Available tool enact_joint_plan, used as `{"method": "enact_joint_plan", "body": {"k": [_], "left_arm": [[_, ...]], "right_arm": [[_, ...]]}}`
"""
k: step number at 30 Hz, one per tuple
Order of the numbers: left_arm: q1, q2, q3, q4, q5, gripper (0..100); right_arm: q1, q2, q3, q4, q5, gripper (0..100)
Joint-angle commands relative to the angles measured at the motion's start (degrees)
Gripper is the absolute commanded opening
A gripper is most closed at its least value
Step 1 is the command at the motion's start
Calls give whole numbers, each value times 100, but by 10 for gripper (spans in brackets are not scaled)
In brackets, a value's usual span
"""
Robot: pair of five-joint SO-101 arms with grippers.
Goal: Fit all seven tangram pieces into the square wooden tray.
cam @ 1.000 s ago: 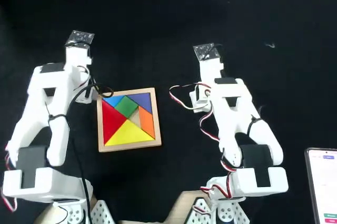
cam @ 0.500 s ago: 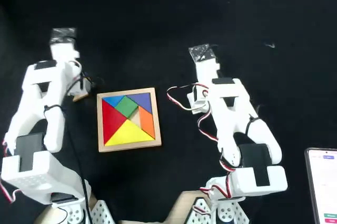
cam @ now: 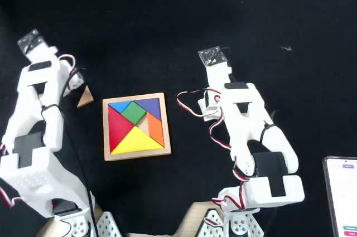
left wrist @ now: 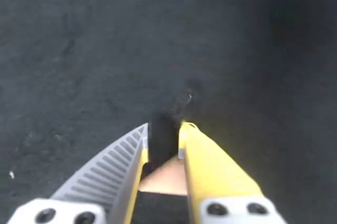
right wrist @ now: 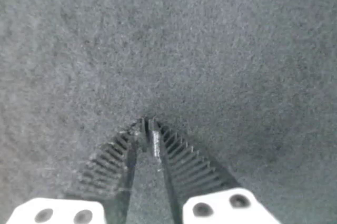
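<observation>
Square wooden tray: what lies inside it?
Inside the square wooden tray: blue triangle, green square, purple piece, red triangle, yellow triangle, orange piece, plus one bare triangular gap. The floor beneath them is covered.

High view: the white phone-like device (cam: 341, 195) is cut by the right and bottom edges, and the left arm base (cam: 67, 220) and right arm base (cam: 240, 226) run off the bottom edge. The tan patch (cam: 143, 127) mid square wooden tray (cam: 136, 156) is too small to call as bare wood or a piece. Left wrist view: the left tool (left wrist: 164, 132) is blurred and cut by the picture edge, and the tan blob (left wrist: 163, 177) deep inside it is a small wooden triangle.
</observation>
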Motion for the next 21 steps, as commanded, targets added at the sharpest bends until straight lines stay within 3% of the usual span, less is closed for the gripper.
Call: {"method": "enact_joint_plan", "body": {"k": [1,13,21], "left_arm": [[-75,185,-330,-53,114,102],[875,246,-453,-26,-1222,102],[989,185,-409,1196,-2022,102]], "right_arm": [[-79,-22,-312,-79,62,11],[-79,-22,-312,-70,62,11],[-79,-22,-312,-62,62,11]]}}
